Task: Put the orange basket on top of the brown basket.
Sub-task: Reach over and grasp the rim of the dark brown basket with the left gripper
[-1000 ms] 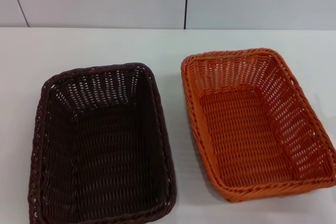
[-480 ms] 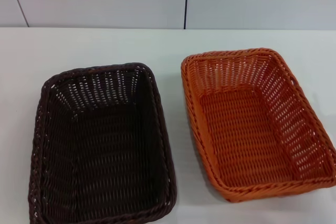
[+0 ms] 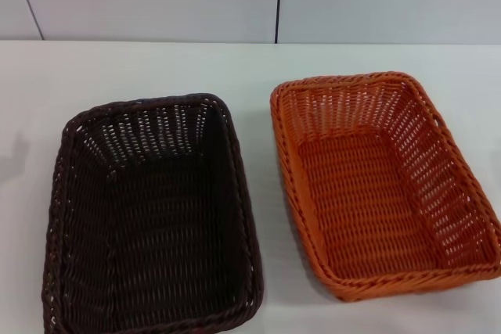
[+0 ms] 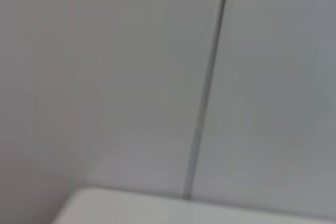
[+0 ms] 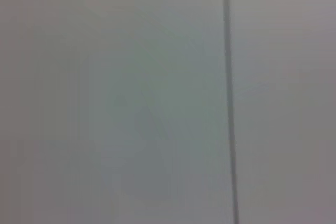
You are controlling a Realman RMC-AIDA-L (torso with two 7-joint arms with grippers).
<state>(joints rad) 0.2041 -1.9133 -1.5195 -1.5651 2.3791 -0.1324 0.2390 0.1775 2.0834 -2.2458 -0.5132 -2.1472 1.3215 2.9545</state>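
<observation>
Neither end effector shows; orange basket [image 3: 381, 185] lies lengthwise front-to-back.

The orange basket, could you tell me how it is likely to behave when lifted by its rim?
The orange basket is probably light for its size, since its woven sides are openwork and it holds nothing. The braided rim suggests it may stay fairly stiff, with slight flex. Its wide flat bottom on the white table makes tipping unlikely.
</observation>
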